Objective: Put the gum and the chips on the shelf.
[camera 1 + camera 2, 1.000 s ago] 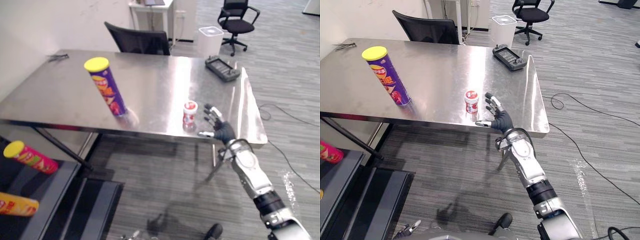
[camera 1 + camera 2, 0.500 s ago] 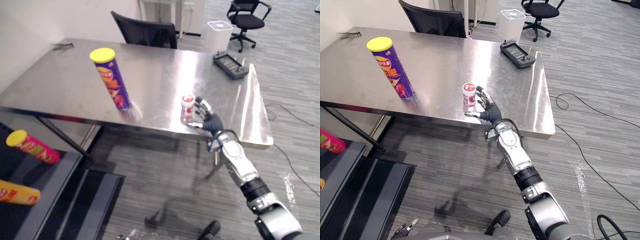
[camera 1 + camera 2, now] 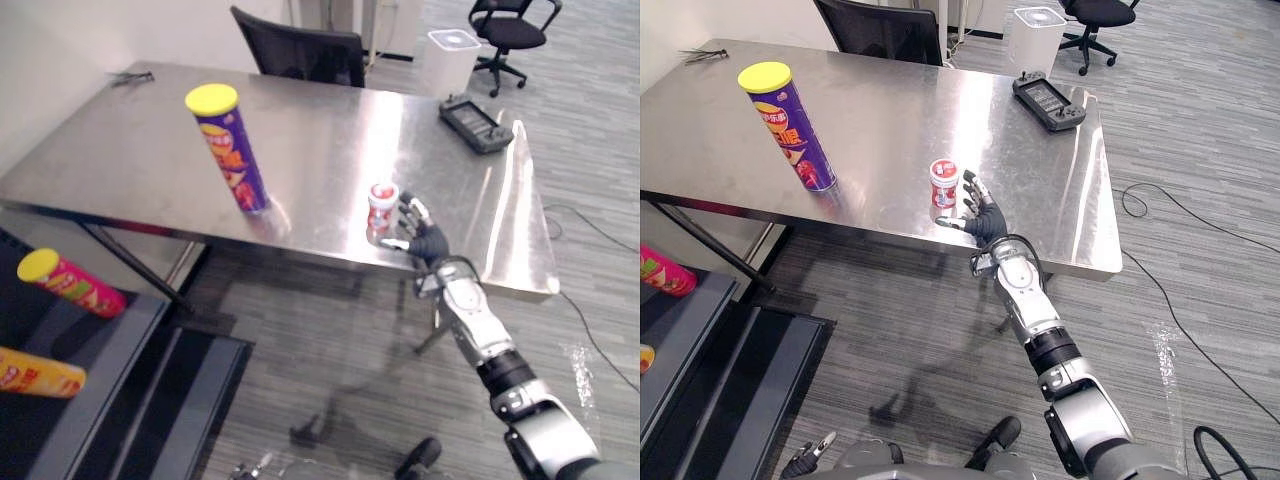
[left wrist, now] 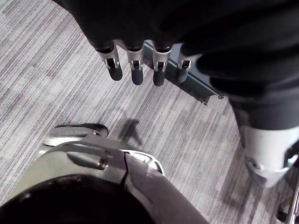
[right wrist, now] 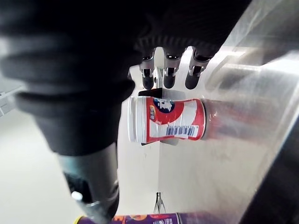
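Nearest, the left hand [image 4: 135, 60] hung low over the floor, fingers loose, holding nothing. At the table's [image 3: 890, 100] near edge, centre frame, the right hand [image 3: 980, 215] was spread wide, gripping nothing. The risk, I reckoned: the gum tub [image 3: 943, 184] stood small and upright close to that edge, and a clumsy close could tip it or knock it off. It sat just left of the fingers, between them and the thumb; whether they touched, I couldn't tell. Further back, upper left, the chips can [image 3: 788, 125] stood untouched.
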